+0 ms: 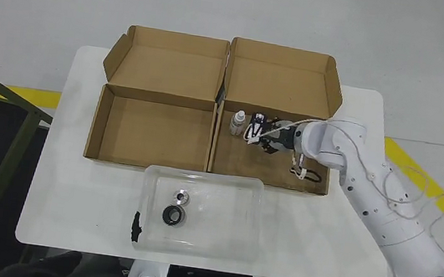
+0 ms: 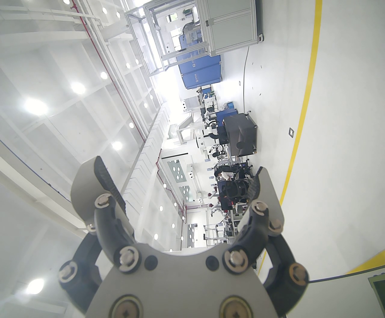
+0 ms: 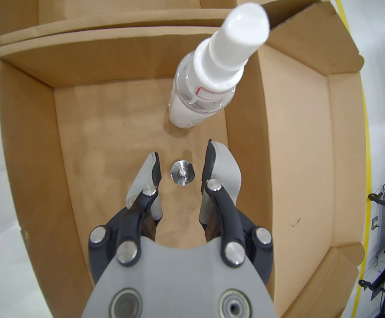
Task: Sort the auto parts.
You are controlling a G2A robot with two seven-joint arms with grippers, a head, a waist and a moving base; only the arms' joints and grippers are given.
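No word, number or brand can be read anywhere; the bottle (image 3: pixel 207 75) standing just ahead of the right gripper (image 3: pixel 182 150) carries a label (image 3: pixel 210 93) below its white cap, with a red-lined box on it, but no print on it can be made out; far beyond the left gripper (image 2: pixel 180 167), a blue cabinet (image 2: pixel 200 70) bears a small white mark (image 2: pixel 194 64) on its side, too small to tell; off to one side of that gripper, a small dark square sign (image 2: pixel 291 131) lies on the floor just beside the yellow line (image 2: pixel 306 99), its face too small to read
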